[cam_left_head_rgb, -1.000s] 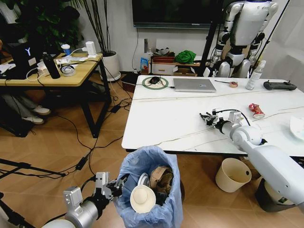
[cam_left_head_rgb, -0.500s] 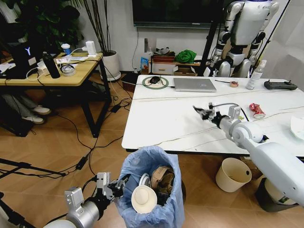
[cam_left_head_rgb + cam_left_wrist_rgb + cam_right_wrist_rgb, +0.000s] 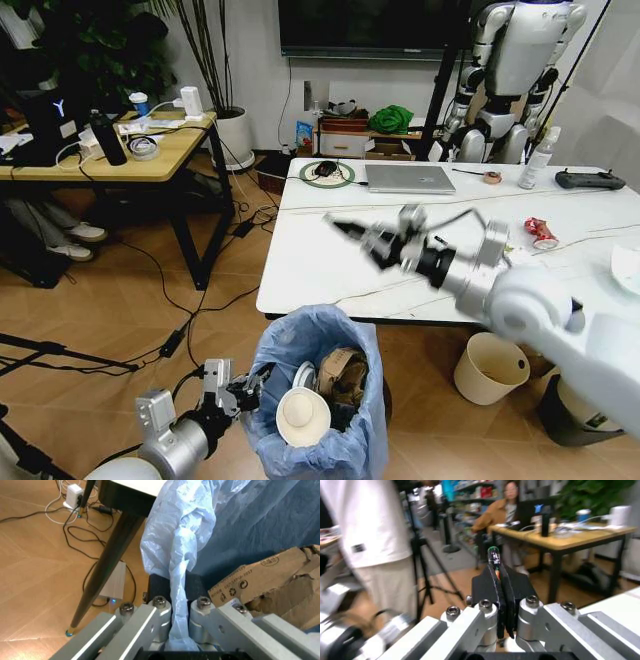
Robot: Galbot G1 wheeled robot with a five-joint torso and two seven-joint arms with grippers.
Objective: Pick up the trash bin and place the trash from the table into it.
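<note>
The left gripper (image 3: 243,390) stays clamped on the blue bag rim of the trash bin (image 3: 318,400), just beside the table (image 3: 330,250). The right gripper (image 3: 345,228), pads pinched on a small green-tipped scrap (image 3: 493,551), has swung from mid-table toward the bin, likely to drop it; a red wrapper (image 3: 540,232) remains well behind it.

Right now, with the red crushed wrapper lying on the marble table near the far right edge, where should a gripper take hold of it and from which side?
Probably from straight above. The red crushed wrapper lies flat and slightly diagonal on the table, so nothing gives a side grip. Close the fingers across its narrow middle. The space above it is clear, leaving room to descend.
</note>
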